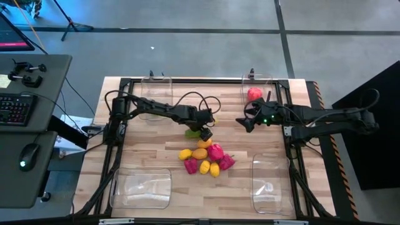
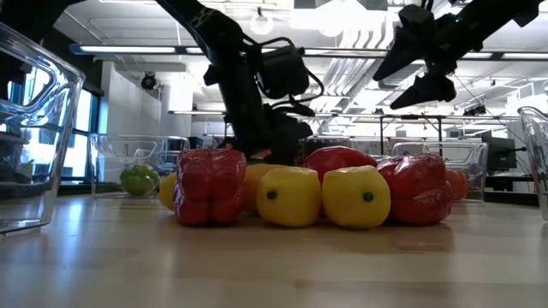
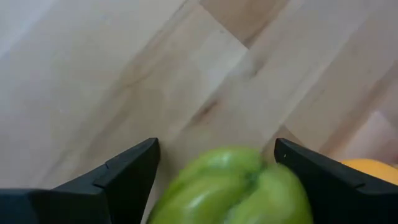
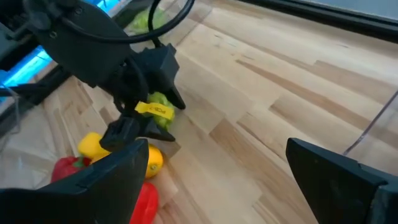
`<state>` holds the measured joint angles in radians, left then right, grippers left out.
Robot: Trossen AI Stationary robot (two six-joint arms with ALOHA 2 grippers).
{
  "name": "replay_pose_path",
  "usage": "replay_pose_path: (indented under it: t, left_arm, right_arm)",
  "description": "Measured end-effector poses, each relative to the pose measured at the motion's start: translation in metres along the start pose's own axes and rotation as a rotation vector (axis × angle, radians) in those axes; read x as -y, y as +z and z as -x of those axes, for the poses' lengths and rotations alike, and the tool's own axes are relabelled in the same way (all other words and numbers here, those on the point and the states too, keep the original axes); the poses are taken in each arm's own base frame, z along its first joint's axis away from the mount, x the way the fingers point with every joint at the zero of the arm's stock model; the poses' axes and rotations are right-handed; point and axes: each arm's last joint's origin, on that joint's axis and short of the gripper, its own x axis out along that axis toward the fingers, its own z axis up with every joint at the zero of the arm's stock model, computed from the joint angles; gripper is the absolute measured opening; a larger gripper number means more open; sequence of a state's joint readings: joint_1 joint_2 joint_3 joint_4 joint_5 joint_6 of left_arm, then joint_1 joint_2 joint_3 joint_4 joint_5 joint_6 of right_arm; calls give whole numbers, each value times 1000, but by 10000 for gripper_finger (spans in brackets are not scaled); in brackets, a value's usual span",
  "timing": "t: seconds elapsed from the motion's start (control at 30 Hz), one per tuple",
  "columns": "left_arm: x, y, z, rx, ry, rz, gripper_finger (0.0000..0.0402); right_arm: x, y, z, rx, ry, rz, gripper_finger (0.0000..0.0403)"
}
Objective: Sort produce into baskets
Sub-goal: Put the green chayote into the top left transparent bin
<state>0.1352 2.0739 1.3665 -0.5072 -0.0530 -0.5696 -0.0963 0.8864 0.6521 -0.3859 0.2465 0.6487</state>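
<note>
The produce pile [image 1: 204, 159] of yellow, orange, red and magenta pieces lies mid-table; it also shows in the low view [image 2: 317, 195]. My left gripper [image 1: 201, 130] is at the pile's far side, open around a green pepper [image 3: 230, 186], which also shows in the right wrist view [image 4: 160, 101]. My right gripper [image 1: 244, 122] is open and empty, raised above the table to the right of the pile. Four clear bins stand at the corners: far left [image 1: 153, 94], far right [image 1: 259, 84], near left [image 1: 142, 187], near right [image 1: 270, 184]. My left gripper has the green pepper between its two fingers, one on each side [image 3: 283, 171]. The fingers slant down from the table's left. The pepper still rests on the table.
A red piece [image 1: 254, 94] lies in the far right bin. A green piece [image 2: 139, 178] lies in the far left bin. Bare wood lies between the pile and the near bins. A black frame [image 1: 206, 80] rims the table.
</note>
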Motion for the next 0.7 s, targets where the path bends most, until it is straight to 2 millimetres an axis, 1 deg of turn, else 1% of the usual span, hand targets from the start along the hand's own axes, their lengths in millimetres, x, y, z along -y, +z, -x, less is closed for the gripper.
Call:
replay_pose_path:
  t: [0.13,0.33,0.4,0.5,0.53,0.57,0.63,0.7]
  left_arm:
    - [0,-1,0,-5,4,-51,310]
    - [-6,2,8,-15,-4,-95,306]
    - [-10,2,10,-34,7,-120,292]
    - [-16,3,16,-87,41,-163,252]
    - [-17,6,19,-79,39,-176,240]
    - [-18,10,25,-63,34,-188,238]
    - [-20,18,43,-15,18,-195,238]
    - [-24,26,65,66,-9,-190,238]
  right_arm:
    - [0,-1,-4,-14,-9,6,369]
    - [0,-1,-4,-14,-8,6,369]
    - [0,-1,-4,-14,-8,5,369]
    - [0,-1,-4,-14,-7,6,369]
    - [0,-1,-4,-14,-7,6,369]
    - [0,-1,-4,-14,-7,5,369]
    - [0,-1,-4,-14,-7,3,369]
    - [0,-1,-4,-14,-7,2,369]
